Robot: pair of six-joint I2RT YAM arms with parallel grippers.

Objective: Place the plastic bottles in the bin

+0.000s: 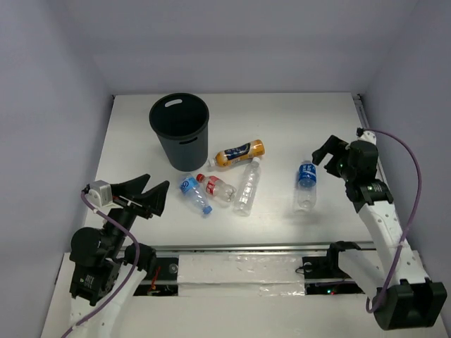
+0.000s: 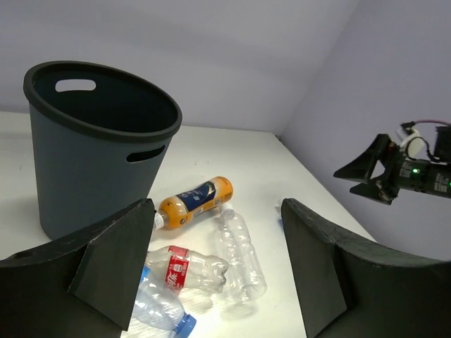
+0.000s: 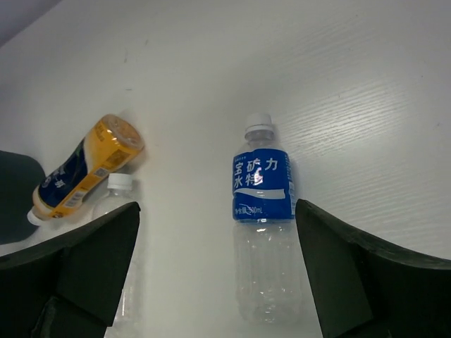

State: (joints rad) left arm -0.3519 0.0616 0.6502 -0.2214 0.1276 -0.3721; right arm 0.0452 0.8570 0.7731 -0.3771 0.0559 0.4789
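Right hand (image 3: 218, 264), spread and empty, faces the right bottle (image 3: 262, 211); an off-centre pinch could roll it away.

White counter (image 3: 366, 84), matt, with a faint wood-grain texture. The bin (image 2: 84, 176) is smooth dark plastic with a dull sheen. Thin glossy plastic makes up the plain clear bottle (image 2: 241, 257), ribbed and see-through, the blue-labelled bottle (image 3: 264, 225), wrapped in shiny printed film, and the orange bottle (image 2: 196, 203). The left claw (image 2: 213, 211) and right claw (image 3: 217, 208) have matt black, slightly grainy fingers.
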